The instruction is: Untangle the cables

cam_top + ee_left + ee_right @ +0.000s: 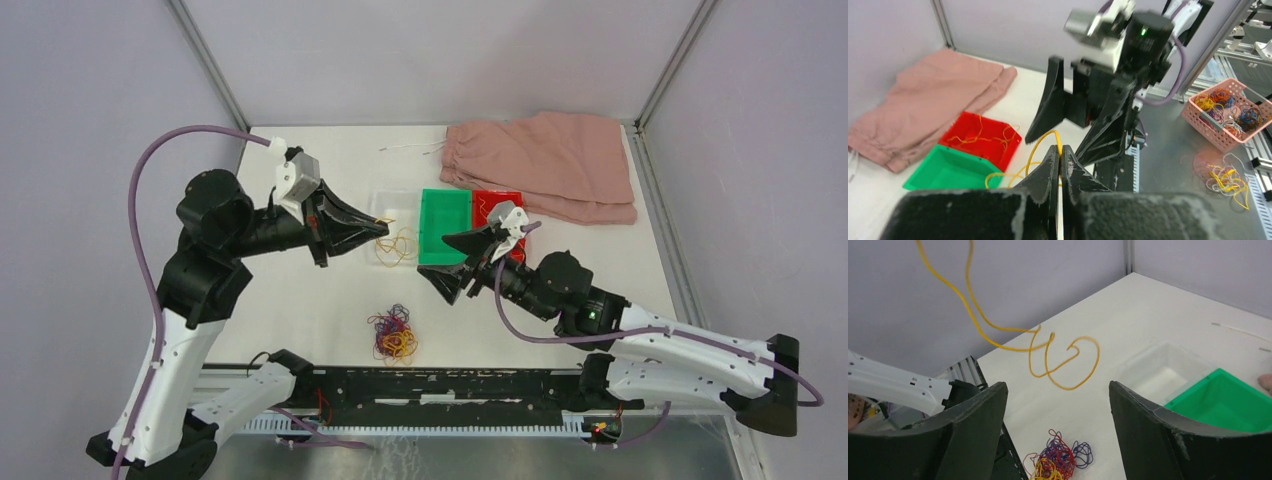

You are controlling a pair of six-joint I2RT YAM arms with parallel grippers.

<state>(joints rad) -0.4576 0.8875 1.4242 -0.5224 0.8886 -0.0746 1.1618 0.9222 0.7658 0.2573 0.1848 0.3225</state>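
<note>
1. Left gripper point(376, 232) is pressed together on a single yellow cable point(396, 240), pinching it partway along, so the rest hangs free in loose curls
2. Right gripper point(453, 263) is spread wide and holds nothing; it sits right of centre in the overhead view, by the near edge of the green bin point(445, 227)
3. The held strand dangles over the clear tray point(383, 192) in the middle of that view. The remaining cables lie as one clump point(393, 335) of red, yellow and purple loops on the bench point(300, 300), lower centre, well apart from both grippers. A few thin strands also lie in the red bin point(497, 204), upper right of centre
4. Handling, as I judge it: each cable is very light, limp and a little springy, so it keeps its curl but never a set shape. It looks thin and smooth and may slide out of a light pinch. The clump likely weighs almost nothing, so a tug on one loop would probably lift the whole knot rather than free a strand
5. Where to take hold: a free end or an outer loop at the edge of the clump, not its dense middle. One gripper should pin the clump to the bench while the other draws a single colour out slowly
</note>
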